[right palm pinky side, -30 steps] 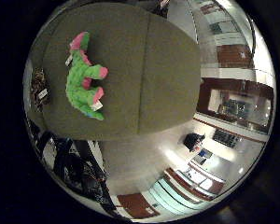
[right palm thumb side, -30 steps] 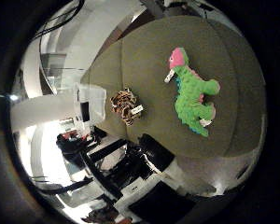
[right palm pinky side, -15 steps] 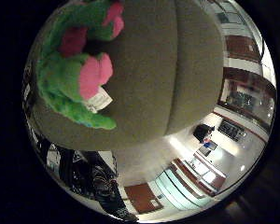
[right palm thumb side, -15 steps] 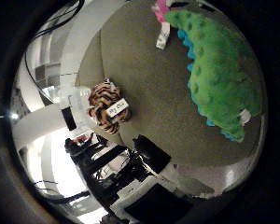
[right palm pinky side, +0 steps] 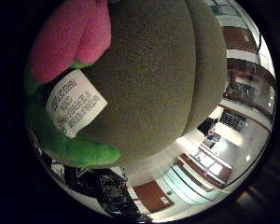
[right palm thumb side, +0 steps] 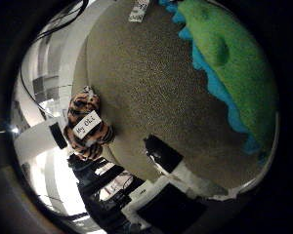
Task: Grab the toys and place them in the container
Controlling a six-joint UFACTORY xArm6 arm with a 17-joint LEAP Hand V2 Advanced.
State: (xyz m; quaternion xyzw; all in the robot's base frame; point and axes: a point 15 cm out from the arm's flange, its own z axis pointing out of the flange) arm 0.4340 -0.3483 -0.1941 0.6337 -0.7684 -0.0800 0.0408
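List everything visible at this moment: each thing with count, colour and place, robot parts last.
Green plush toy: 1, green with blue back spikes and pink parts, lying on the cushion, very close to the palm.
Toy's tag: 1, white with print, beside the pink part.
Striped plush toy: 1, orange and black with a white tag, at the cushion's edge.
Cushion: 1, olive, rounded, under both toys.
Container: 1, whitish and see-through, partly in view behind the striped toy.
Robot hand: black and white part reaching in over the cushion; whether its fingers are open or curled does not show.
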